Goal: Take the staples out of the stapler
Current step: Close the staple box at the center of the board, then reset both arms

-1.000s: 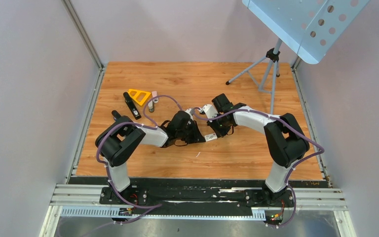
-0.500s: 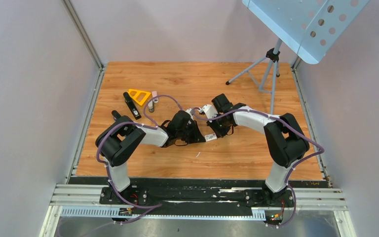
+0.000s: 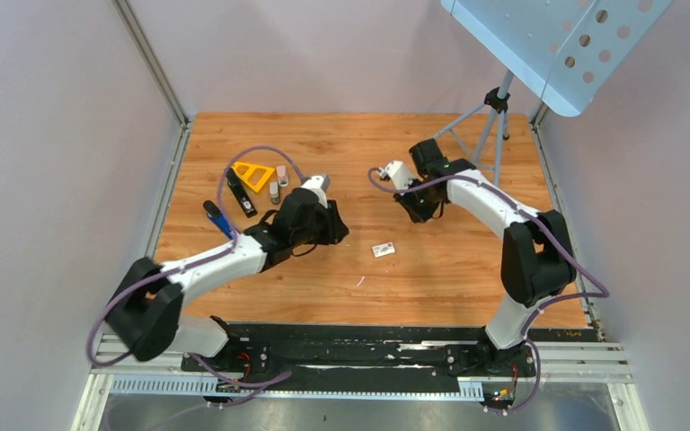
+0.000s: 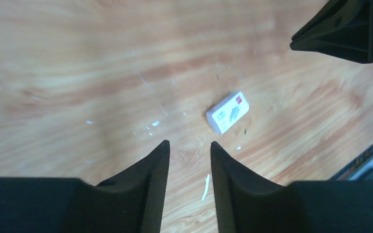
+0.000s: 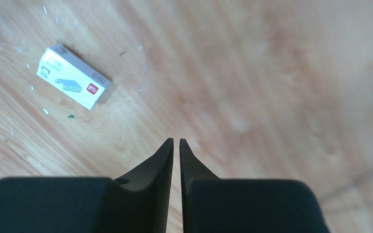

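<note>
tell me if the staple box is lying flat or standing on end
Lying flat: the staple box rests on its broad side on the wooden table, printed face up in both wrist views.

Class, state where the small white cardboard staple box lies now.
The white staple box lies on the wooden table near the top view's centre, between the left gripper and right gripper, touching neither.

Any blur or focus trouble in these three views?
Top external: sharp except for the motion-blurred left arm, evenly lit. Left wrist: slightly soft, staple box print unreadable. Right wrist: the box label clearer, wood on the right blurred, fingers plain black.
</note>
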Robot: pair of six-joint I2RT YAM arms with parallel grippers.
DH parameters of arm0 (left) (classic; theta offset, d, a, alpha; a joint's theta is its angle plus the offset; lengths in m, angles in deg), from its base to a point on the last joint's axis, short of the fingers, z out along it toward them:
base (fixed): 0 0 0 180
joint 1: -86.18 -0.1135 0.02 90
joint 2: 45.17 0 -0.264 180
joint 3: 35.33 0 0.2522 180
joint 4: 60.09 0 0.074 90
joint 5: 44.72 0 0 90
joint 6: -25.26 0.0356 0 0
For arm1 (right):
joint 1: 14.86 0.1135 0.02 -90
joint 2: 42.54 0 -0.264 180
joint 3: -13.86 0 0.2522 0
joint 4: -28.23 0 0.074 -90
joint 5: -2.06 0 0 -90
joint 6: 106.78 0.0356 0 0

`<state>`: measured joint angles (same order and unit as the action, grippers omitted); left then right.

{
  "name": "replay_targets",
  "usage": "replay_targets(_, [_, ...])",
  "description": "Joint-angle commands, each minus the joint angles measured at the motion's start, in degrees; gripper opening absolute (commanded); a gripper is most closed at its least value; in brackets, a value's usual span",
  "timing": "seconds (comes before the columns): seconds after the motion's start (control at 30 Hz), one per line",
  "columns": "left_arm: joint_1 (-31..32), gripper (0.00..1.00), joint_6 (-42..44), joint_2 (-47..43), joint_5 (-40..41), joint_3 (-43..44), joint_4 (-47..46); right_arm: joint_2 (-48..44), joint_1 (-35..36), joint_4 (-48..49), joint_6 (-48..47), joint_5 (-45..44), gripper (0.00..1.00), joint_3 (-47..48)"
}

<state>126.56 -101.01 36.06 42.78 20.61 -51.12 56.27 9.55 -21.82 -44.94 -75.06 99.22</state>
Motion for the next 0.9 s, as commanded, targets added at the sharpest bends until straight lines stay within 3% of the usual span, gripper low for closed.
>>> replay_targets(0.0, [-1.47, 0.49, 14.62, -12.45, 13.18, 4.46, 12.40, -4.75, -3.93, -11.54, -10.02, 6.52, 0.14, 11.61])
replay_targets(0.1, [-3.03, 0.75, 18.75, -20.23, 15.41, 5.72, 13.62, -5.91, -5.32, -19.13, -15.69, 10.98, 0.20, 19.42])
replay_targets(0.2, [-5.76, 0.94, 20.09, -26.11, 15.49, 7.04, 14.89, -8.08, -6.08, -22.12, -17.95, 12.93, 0.41, 23.85])
replay_targets(0.27, [-8.47, 0.99, 20.03, -28.48, 14.32, 8.75, 16.92, -9.87, -6.49, -22.20, -18.23, 13.34, 0.60, 25.35])
replay_targets(0.4, [-14.67, 1.00, 19.43, -30.30, 9.19, 13.65, 22.02, -12.15, -7.09, -22.83, -17.27, 13.14, 0.96, 26.97])
replay_targets(0.67, [-24.90, 1.00, 15.01, -28.28, -3.10, 18.78, 24.73, -14.29, -10.53, -24.68, -11.12, 25.69, 1.00, 28.43])
replay_targets(0.87, [-26.93, 1.00, 11.64, -28.88, -6.42, 18.24, 23.91, -15.44, -12.81, -20.35, 0.12, 29.98, 1.00, 27.31])
